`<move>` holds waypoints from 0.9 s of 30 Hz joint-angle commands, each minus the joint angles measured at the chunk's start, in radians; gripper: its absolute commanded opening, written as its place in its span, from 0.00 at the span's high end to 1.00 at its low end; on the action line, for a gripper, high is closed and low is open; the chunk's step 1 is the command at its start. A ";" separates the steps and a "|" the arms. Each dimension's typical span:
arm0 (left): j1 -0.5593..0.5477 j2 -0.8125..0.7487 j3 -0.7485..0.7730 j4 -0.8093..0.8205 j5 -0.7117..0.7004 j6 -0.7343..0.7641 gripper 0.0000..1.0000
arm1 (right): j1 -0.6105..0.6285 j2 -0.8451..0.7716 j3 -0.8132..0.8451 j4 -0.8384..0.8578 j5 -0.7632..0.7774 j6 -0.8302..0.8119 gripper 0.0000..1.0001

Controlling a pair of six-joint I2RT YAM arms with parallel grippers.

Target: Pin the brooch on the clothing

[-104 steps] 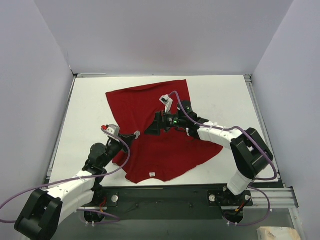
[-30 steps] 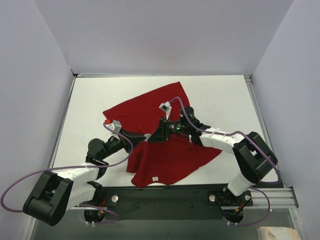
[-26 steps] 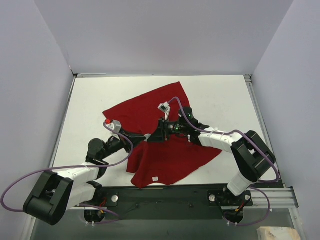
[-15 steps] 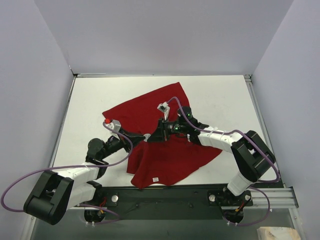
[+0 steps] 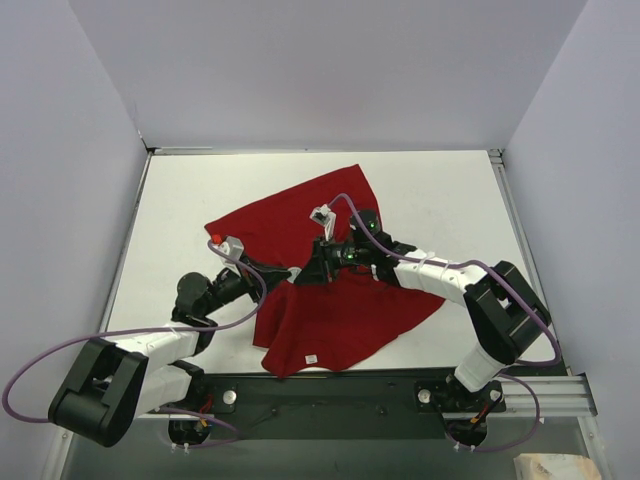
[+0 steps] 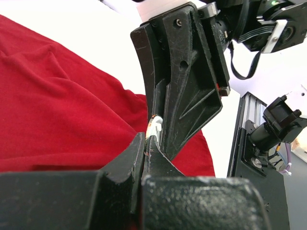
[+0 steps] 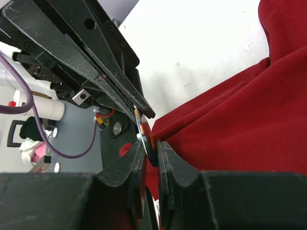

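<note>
The brooch (image 7: 145, 134) stands edge-on, pinched between the fingers of the left gripper at the rumpled edge of the clothing (image 5: 330, 310) on the table (image 5: 180, 200); the right gripper's fingertips are at its rim

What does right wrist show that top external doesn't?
Right wrist only: the brooch seen edge-on, pinched in the left pincer, with the right pincer's tips at its lower edge. Top external only: the whole crumpled outline of the red T-shirt and its white label near the front edge; the brooch is just a small whitish disc there. Both: red fabric and the two pincers meeting tip to tip.
</note>
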 commanded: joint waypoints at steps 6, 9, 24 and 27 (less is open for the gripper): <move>-0.008 0.010 0.080 -0.001 0.029 0.019 1.00 | 0.069 -0.030 0.073 -0.053 -0.007 -0.087 0.90; -0.008 0.012 0.090 -0.009 0.047 0.018 1.00 | 0.071 -0.023 0.084 -0.068 0.007 -0.091 0.94; -0.023 -0.042 0.086 -0.039 0.073 0.045 1.00 | 0.064 0.010 0.129 -0.094 0.088 -0.032 1.00; -0.035 -0.071 0.075 -0.041 0.070 0.061 1.00 | 0.057 0.012 0.144 -0.116 0.128 0.001 1.00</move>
